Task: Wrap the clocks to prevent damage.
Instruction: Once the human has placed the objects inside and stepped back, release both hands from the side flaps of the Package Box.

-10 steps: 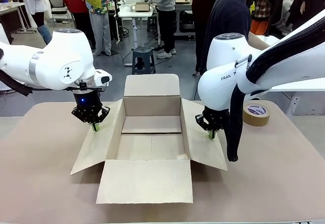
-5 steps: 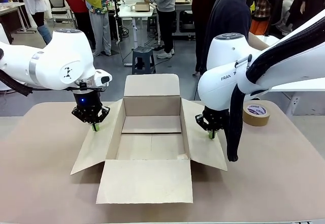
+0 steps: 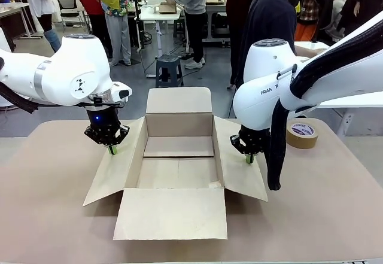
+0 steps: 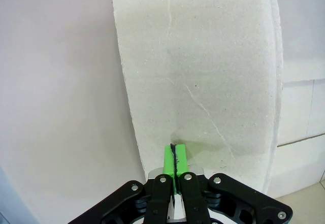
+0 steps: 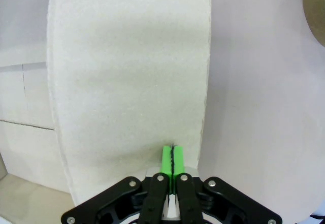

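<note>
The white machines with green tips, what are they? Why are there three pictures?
They are two robot arms. Each ends in a gripper: two fingers with green pads. The big picture looks across the table from between the arms. The other two come from cameras on the wrists, looking along the fingers. On the table lie an open, empty cardboard box and a roll of tape. The left gripper and right gripper are both shut, holding nothing, tips pointing down at the box's side flaps.

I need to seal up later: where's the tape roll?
In the front view the tape roll lies flat on the table at the robot's right, just beyond the right arm, apart from the open cardboard box.
</note>
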You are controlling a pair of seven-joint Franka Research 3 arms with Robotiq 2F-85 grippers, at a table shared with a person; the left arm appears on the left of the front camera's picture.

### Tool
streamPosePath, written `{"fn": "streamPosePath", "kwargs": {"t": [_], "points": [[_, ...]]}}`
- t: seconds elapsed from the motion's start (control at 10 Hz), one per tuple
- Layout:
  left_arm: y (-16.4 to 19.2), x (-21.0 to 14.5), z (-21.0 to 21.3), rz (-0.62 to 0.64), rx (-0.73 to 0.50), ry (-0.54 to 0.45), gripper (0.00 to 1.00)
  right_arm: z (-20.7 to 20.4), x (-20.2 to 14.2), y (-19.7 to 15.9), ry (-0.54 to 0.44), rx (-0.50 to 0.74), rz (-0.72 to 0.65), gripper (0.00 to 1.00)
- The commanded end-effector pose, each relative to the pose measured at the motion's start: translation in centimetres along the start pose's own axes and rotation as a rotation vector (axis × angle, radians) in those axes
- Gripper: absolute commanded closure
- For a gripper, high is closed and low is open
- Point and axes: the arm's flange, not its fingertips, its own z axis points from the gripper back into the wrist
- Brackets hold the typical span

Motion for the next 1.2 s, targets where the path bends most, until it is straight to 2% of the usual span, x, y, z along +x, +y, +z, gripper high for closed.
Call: {"fn": "streamPosePath", "kwargs": {"t": [0.0, 1.1], "points": [[0.02, -0.08, -0.14, -0.008, 0.010, 0.000, 1.00, -0.04, -0.01, 0.01, 0.000, 0.000, 0.001, 0.99], [0.02, -0.08, -0.14, -0.008, 0.010, 0.000, 1.00, -0.04, -0.01, 0.01, 0.000, 0.000, 0.001, 0.99]]}}
